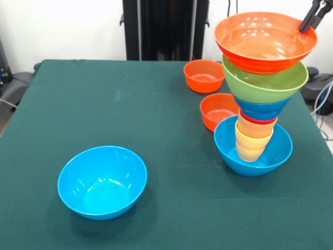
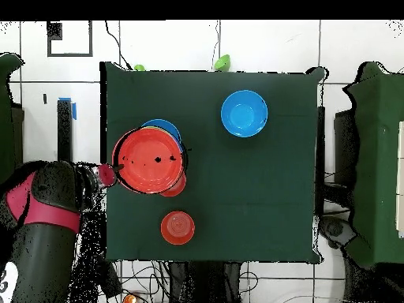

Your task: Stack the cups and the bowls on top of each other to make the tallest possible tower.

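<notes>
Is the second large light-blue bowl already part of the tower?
No. The second large light-blue bowl sits alone on the green table, well apart from the tower.

claw [image 1: 316, 14] cut off, grip on bowl rim clear

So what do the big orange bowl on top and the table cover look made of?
The large orange bowl looks like glossy moulded plastic: bright specular spots dot its inside and its thin rim is smooth. The table cover looks like matte dark green cloth, probably felt: no shine, faint scuff marks.
</notes>
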Controlling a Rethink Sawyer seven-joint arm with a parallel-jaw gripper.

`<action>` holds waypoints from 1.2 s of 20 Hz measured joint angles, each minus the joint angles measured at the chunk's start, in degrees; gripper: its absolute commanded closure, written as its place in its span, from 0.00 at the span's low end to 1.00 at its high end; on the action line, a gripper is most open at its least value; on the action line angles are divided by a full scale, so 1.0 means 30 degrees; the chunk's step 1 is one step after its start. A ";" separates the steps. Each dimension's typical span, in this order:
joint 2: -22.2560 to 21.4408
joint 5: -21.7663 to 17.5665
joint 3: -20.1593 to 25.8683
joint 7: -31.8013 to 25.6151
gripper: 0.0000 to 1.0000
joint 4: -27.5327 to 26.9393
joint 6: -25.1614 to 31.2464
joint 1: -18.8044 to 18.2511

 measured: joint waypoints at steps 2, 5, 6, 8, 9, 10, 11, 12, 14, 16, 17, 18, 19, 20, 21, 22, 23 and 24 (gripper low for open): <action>0.0000 0.0000 0.0000 0.0000 1.00 -0.0074 0.0004 0.0000; 0.0000 0.0000 0.0000 0.0000 1.00 -0.0282 0.0000 0.0000; 0.0000 0.0000 0.0000 0.0000 1.00 -0.0323 0.0000 0.0000; 0.0000 0.0000 0.0000 0.0000 1.00 -0.0370 0.0004 0.0000; 0.0001 0.0000 0.0000 0.0000 1.00 -0.0376 0.0004 0.0000; 0.0001 0.0000 0.0000 0.0000 1.00 -0.0381 0.0004 0.0000; 0.0002 0.0000 0.0000 0.0000 1.00 -0.0387 0.0004 0.0000; 0.0002 0.0000 0.0000 0.0000 1.00 -0.0387 0.0004 0.0000; 0.0002 0.0000 0.0000 0.0000 1.00 -0.0387 0.0000 0.0000; 0.0002 0.0000 0.0000 0.0000 1.00 -0.0387 -0.0004 0.0000; 0.0002 0.0000 0.0000 0.0000 1.00 -0.0387 -0.0008 -0.0006; 0.0002 -0.0004 0.0000 0.0000 1.00 -0.0387 -0.0048 -0.0016; 0.0002 -0.0004 0.0000 0.0000 1.00 -0.0387 -0.0087 -0.0020; 0.0020 -0.0004 -0.0014 0.0000 1.00 -0.0389 -0.0186 -0.0024; 0.0045 -0.0008 -0.0025 0.0000 1.00 -0.0389 -0.0258 -0.0024; 0.0065 -0.0004 -0.0030 0.0000 1.00 -0.0389 -0.0301 -0.0026; 0.0094 -0.0004 -0.0033 0.0000 1.00 -0.0389 -0.0357 -0.0028; 0.0141 -0.0008 -0.0047 0.0000 1.00 -0.0389 -0.0428 -0.0030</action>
